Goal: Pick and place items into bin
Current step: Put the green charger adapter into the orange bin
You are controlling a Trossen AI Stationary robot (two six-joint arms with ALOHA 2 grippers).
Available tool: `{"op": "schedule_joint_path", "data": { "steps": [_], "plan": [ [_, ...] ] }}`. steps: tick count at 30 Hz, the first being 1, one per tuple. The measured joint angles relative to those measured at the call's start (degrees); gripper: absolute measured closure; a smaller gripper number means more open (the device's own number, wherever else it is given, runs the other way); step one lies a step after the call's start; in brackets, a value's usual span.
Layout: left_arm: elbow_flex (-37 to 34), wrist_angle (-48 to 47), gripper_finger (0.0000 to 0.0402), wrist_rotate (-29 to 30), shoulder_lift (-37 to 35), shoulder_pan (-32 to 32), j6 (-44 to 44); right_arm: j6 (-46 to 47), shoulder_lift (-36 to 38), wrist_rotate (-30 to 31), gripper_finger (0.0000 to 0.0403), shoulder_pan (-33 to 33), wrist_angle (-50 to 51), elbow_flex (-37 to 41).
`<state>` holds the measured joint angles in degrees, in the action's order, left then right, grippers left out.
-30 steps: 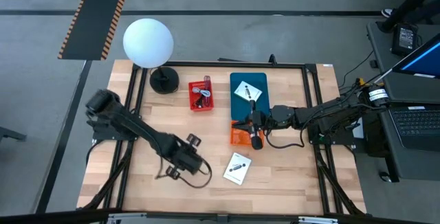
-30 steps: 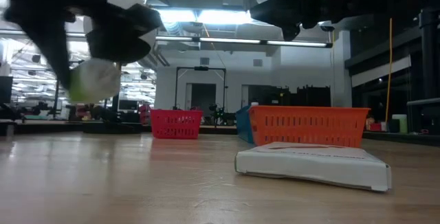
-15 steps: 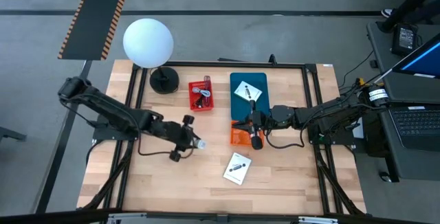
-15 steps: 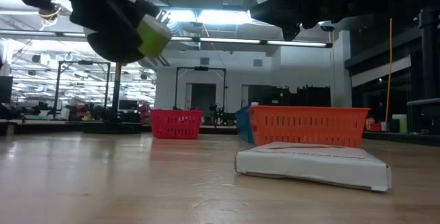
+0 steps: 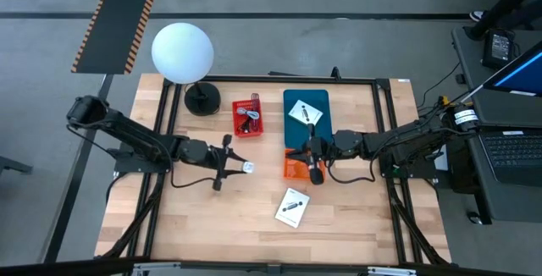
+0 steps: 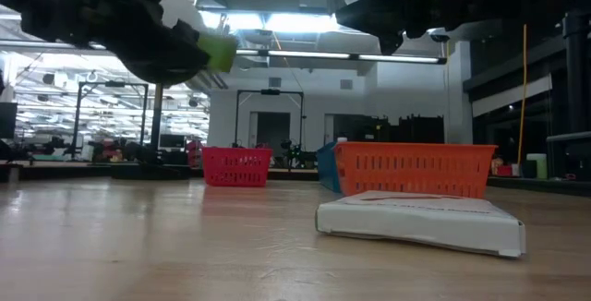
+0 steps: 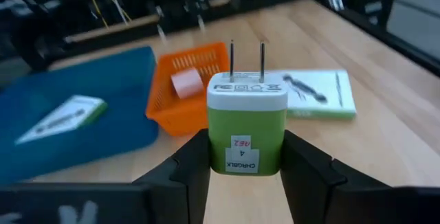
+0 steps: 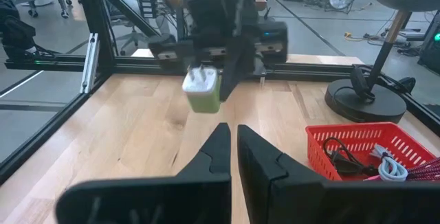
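Observation:
My left gripper (image 5: 240, 167) is shut on the green cube (image 7: 246, 124), a green plug block with a white end and two metal prongs. It is above the table's middle, left of the orange bin (image 5: 296, 169). The cube also shows in the right wrist view (image 8: 202, 90) and the low view (image 6: 220, 52). My right gripper (image 5: 296, 153) is shut and empty over the orange bin, which holds a pink square (image 7: 185, 83). A white card (image 5: 292, 207) lies flat on the table. My left gripper pinches the cube's green body by two opposite sides (image 7: 214, 157) between its two fingers (image 7: 196, 165). The fingers come level from the table's left. The cube is lifted clear of the table, with its white pronged end (image 7: 246, 90) pointing away from the gripper toward the orange bin.
A red bin (image 5: 247, 116) with cables stands at the far middle. A blue bin (image 5: 306, 112) holding a white card (image 7: 62, 116) is beside it. The white globe lamp (image 5: 182, 52) on its black base (image 5: 201, 100) stands at the far left corner.
My left gripper has carried the green cube from near the table's front up and toward the far edge. It has turned to point at the table's right. The cube stays in its hold, higher in the low view than before.

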<state>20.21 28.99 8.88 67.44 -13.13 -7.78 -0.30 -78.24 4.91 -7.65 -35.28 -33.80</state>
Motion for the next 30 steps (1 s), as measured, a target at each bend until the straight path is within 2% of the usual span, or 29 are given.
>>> {"op": "schedule_joint_path", "data": {
  "steps": [9,17,24,30],
  "plan": [
    [-0.11,7.48,0.0265,0.2,0.0,2.48,-2.9,0.11,0.0,-0.02,0.0393,-0.27,-2.67,0.0],
    [-0.11,11.23,0.0265,0.18,0.02,4.78,0.94,-0.86,-4.18,-0.02,0.0385,-0.27,-8.69,0.0],
    [-0.11,13.72,0.0265,0.0,0.04,6.8,2.89,-2.1,-10.18,-0.02,0.0315,0.14,-11.82,-4.23],
    [-0.11,15.68,0.0265,-0.06,0.39,8.41,3.0,-7.48,-13.46,-0.04,0.0244,1.76,-8.24,-10.42]
  ]
}}
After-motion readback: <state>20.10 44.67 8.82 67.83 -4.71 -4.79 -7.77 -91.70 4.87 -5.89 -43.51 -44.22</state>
